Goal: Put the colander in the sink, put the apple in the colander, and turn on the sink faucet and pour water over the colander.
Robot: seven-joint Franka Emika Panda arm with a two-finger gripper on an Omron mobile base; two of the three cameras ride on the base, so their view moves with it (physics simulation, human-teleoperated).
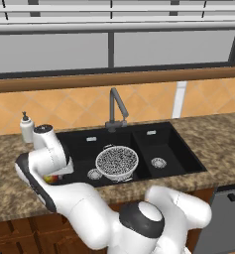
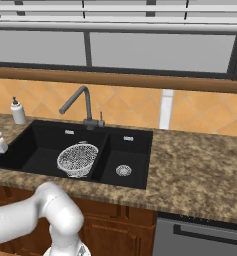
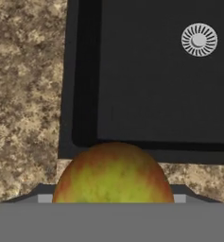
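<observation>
The colander [image 1: 117,162] [image 2: 77,159] sits in the large basin of the black sink [image 1: 139,130] [image 2: 50,127], to the right of that basin's drain. The apple [image 3: 113,175], red with yellow-green patches, looms close at the bottom of the hand view, over the counter's strip at the sink's [image 3: 156,85] near left corner. My gripper [image 1: 54,174] hangs there, shut on the apple [image 1: 50,178], with its fingertips showing on either side of the fruit. The grey sink faucet [image 1: 116,106] [image 2: 82,105] stands behind the divider; no water shows.
A white soap dispenser [image 1: 26,128] [image 2: 17,111] stands at the sink's back left corner. Speckled stone counter [image 1: 218,139] stretches to the right, with a dishwasher front [image 2: 200,235] below it. A window sill runs behind the faucet.
</observation>
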